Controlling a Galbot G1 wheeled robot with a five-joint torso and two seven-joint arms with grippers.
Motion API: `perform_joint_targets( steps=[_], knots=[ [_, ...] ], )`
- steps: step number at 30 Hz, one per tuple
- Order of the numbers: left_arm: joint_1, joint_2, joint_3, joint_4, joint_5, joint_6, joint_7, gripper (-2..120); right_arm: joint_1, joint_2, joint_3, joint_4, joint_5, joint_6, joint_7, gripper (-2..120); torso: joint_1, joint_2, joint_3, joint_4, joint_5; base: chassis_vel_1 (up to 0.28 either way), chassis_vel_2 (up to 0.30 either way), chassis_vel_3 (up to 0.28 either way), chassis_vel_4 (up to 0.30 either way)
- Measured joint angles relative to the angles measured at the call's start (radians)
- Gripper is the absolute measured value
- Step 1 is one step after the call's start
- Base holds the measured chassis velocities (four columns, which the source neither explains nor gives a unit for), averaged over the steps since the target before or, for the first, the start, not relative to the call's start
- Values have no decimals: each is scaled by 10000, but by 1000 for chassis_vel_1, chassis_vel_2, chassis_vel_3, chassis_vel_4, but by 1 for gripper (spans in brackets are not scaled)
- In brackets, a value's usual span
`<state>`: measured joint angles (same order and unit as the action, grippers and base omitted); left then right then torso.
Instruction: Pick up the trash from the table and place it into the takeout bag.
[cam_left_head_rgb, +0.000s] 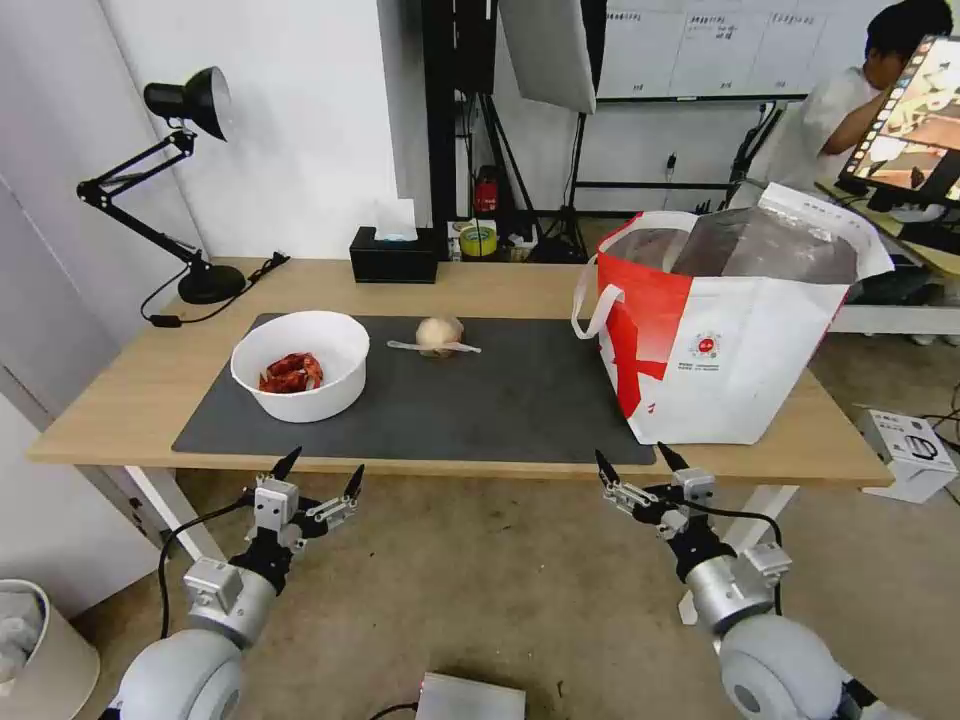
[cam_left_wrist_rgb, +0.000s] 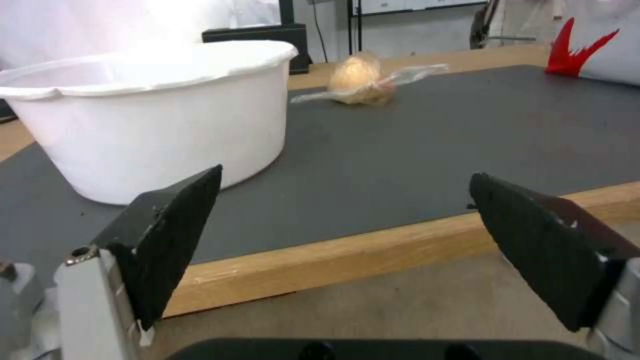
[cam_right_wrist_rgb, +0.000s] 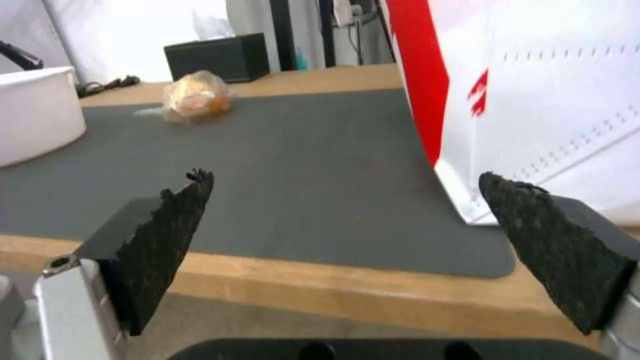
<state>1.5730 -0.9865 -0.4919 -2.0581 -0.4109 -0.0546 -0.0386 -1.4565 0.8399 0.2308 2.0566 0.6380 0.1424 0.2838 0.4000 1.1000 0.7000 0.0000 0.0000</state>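
On the light-wood table (cam_left_head_rgb: 120, 400) lies a dark mat with two pieces of trash. A white bowl (cam_left_head_rgb: 300, 365) (cam_left_wrist_rgb: 153, 115) (cam_right_wrist_rgb: 33, 115) with red scraps sits at the mat's left. A beige plastic-wrapped ball (cam_left_head_rgb: 438, 336) (cam_left_wrist_rgb: 357, 80) (cam_right_wrist_rgb: 195, 96) lies at mid-mat. The takeout bag (cam_left_head_rgb: 730, 335) (cam_right_wrist_rgb: 533, 100) stands open at the right. My left gripper (cam_left_head_rgb: 320, 472) (cam_left_wrist_rgb: 343, 220) hangs open just off the table's front edge, below the bowl. My right gripper (cam_left_head_rgb: 640, 462) (cam_right_wrist_rgb: 343, 225) is open too, off the front edge by the bag's near corner.
A black tissue box (cam_left_head_rgb: 394, 252) stands at the back edge. A black desk lamp (cam_left_head_rgb: 170, 170) occupies the back left corner, its cable trailing along the wood. A bin (cam_left_head_rgb: 35, 650) stands on the floor at the left, a small white box (cam_left_head_rgb: 910, 452) on the floor at the right.
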Motion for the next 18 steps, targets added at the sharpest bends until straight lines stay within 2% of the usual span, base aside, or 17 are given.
perform_joint_targets(
  steps=[13,18],
  knots=[
    [58,46,-2,18,108,9,-67,100,190,56,-161,5,-23,-32,36,100,0,0,1,-1,-1,0,0,0,0],
    [56,-4,20,40,107,0,-68,100,878,19,-416,-119,269,-164,-182,100,0,0,0,-1,0,0,0,0,0]
  ],
)
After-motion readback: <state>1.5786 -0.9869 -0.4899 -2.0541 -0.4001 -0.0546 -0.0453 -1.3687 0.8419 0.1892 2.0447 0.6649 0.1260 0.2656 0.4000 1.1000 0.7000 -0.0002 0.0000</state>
